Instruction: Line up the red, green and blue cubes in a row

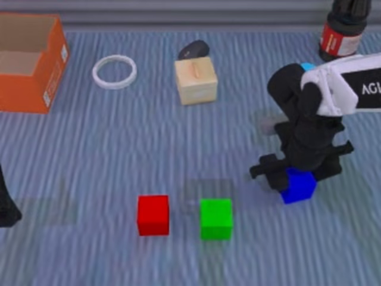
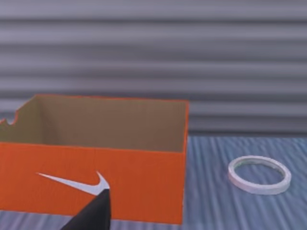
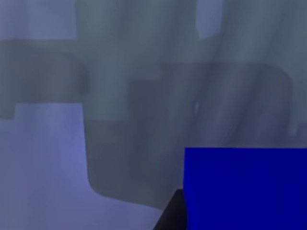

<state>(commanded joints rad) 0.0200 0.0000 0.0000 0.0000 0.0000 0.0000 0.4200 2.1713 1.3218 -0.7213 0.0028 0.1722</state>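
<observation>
The red cube (image 1: pixel 153 215) and the green cube (image 1: pixel 215 218) sit side by side near the table's front, a small gap between them. Right of the green cube and slightly farther back is the blue cube (image 1: pixel 301 189), with my right gripper (image 1: pixel 296 179) shut on it from above. In the right wrist view the blue cube (image 3: pixel 244 189) fills one corner, one dark finger (image 3: pixel 173 213) pressed to its side, and shadows lie on the table beneath. My left gripper (image 1: pixel 7 208) is parked at the table's left edge, open; only one finger (image 2: pixel 95 211) shows in its wrist view.
An orange shoe box (image 1: pixel 52 67) stands at the back left with a white tape ring (image 1: pixel 114 71) beside it. A tan wooden block (image 1: pixel 196 80) and a black mouse (image 1: pixel 193 49) are at the back centre. A dark bottle (image 1: pixel 342 30) stands at the back right.
</observation>
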